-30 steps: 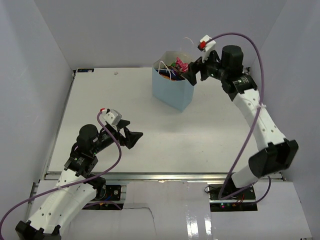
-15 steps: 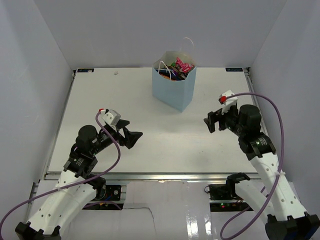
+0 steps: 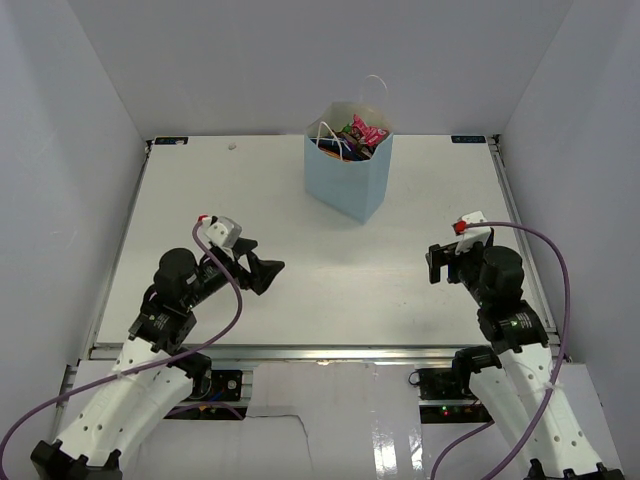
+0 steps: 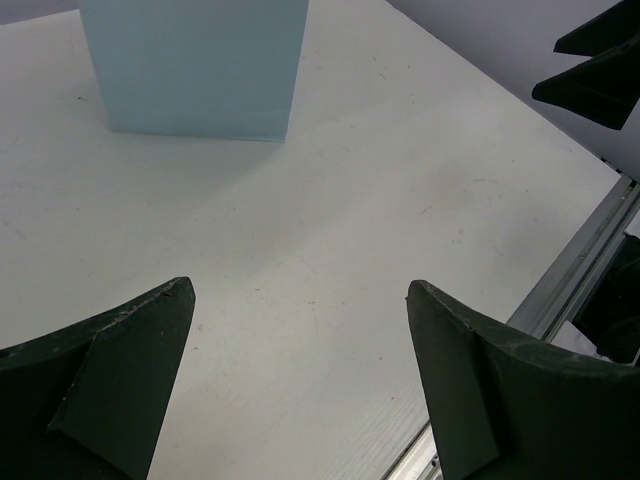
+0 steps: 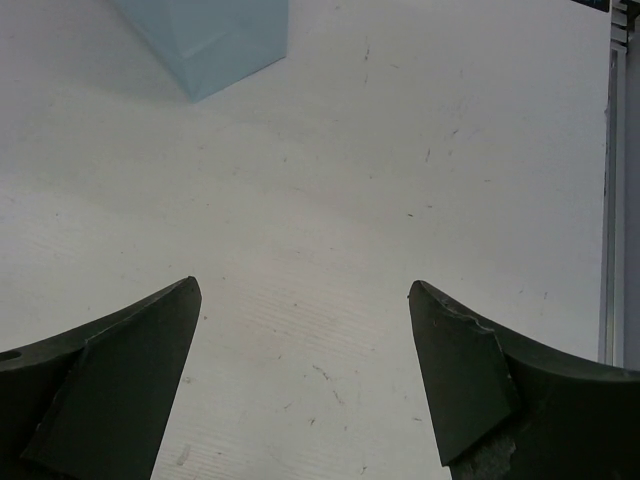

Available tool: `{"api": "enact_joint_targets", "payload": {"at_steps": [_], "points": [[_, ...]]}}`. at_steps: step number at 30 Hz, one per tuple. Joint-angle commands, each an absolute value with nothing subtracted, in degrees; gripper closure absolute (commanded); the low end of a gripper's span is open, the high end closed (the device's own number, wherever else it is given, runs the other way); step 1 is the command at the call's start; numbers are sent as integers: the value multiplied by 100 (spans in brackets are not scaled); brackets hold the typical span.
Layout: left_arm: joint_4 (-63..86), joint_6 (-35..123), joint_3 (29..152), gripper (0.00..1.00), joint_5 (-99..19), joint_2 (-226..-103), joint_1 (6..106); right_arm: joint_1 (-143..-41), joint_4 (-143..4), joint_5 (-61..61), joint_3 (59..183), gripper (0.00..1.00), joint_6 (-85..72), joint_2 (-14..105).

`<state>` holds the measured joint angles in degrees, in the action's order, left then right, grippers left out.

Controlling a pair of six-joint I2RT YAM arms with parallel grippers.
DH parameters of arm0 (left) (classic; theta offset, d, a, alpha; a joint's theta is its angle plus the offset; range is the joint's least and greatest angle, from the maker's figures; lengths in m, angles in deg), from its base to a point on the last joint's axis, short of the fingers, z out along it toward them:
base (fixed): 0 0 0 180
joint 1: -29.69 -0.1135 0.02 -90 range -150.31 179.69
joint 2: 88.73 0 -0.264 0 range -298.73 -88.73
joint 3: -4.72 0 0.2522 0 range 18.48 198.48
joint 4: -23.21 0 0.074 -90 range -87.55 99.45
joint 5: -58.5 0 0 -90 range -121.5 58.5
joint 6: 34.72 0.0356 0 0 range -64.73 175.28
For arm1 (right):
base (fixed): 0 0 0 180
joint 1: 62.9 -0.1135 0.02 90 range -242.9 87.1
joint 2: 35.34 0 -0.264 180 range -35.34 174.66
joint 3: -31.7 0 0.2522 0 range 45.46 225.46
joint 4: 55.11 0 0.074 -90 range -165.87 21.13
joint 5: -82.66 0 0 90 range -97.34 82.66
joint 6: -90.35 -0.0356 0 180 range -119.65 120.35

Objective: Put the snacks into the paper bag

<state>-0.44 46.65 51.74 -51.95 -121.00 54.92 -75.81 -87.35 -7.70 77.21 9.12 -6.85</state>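
The light blue paper bag stands upright at the back middle of the table, white cord handles up. Snack packets fill its top: a pink packet and darker ones beside it. No packet lies on the table. The bag's lower part shows in the left wrist view and a corner of it in the right wrist view. My left gripper is open and empty at the near left. My right gripper is open and empty at the near right. Both are well away from the bag.
The white table has a metal rail along its near edge and another along its right edge. White walls enclose the back and both sides. The right gripper's fingertips show at the top right of the left wrist view.
My right arm has drawn back from the bag's top to the near right of the table, its gripper open and empty. The left arm has barely moved.
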Motion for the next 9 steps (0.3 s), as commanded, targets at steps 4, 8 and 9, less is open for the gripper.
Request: {"api": "enact_joint_targets", "payload": {"at_steps": [4, 8, 9], "points": [[-49, 4649, 5179, 2, -5040, -12221, 5465, -7529, -8372, -1067, 7763, 10, 756, -792], [-49, 4657, 5171, 2, -4996, -12195, 5465, -7538, -8372, -936, 7736, 10, 808, -836], [-57, 4657, 5162, 2, -4987, -12204, 5465, -7529, -8364, -823, 7736, 10, 834, -897]]}}
